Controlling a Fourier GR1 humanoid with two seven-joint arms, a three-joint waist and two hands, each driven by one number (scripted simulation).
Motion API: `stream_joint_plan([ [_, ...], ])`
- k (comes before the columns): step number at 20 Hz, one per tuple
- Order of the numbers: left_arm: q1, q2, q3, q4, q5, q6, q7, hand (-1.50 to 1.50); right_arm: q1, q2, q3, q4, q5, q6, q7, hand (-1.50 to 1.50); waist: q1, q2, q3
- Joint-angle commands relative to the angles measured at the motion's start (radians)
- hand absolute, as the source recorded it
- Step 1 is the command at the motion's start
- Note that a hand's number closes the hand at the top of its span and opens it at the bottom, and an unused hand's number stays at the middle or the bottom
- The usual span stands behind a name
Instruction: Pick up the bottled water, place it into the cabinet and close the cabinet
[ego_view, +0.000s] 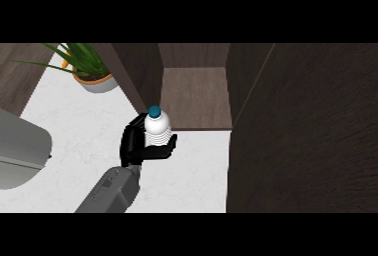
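A big dark brown cabinet door (303, 130) fills the right side of the view and looks closest to us; it stands wide open. Next to it, a grey forearm (111, 192) comes up from the bottom edge, a little left of the middle. At its end is a black hand (142, 145). From this one view I cannot tell for sure which of the robot's hands it is. Its fingers and thumb are curled around a bottle of water (157, 129), so the hand has hold of it. The bottle is white with a blue-green cap (154, 111) on top, and it stands up straight in the hand. It is held above the white counter (81, 120), just in front of the cabinet's opening. Inside the cabinet (193, 95) there is a brown shelf, and the bottle is not on it yet. Far back on the counter, at the top left, a green plant (81, 57) grows in a small pale pot (100, 82). At the left edge sits part of a big grey thing (18, 150); I cannot tell what it is.
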Motion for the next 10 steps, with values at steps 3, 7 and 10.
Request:
stream_joint_plan([
  [3, -0.236, -0.049, -0.085, -0.034, -0.043, 0.131, 0.125, 1.50, -0.017, -0.008, -0.023, -0.017, -0.059, 0.014, 0.001, -1.50, -0.047, 0.001, 0.000],
  [7, -0.279, -0.049, -0.074, -0.046, -0.033, 0.233, 0.185, 1.50, -0.034, -0.012, -0.023, -0.028, -0.045, 0.013, 0.017, -1.50, -0.058, 0.006, -0.001],
  [10, -0.290, -0.031, -0.046, -0.013, -0.037, 0.233, 0.186, 1.50, -0.044, -0.018, -0.022, -0.048, -0.054, 0.020, 0.025, -1.50, -0.066, 0.013, -0.002],
])
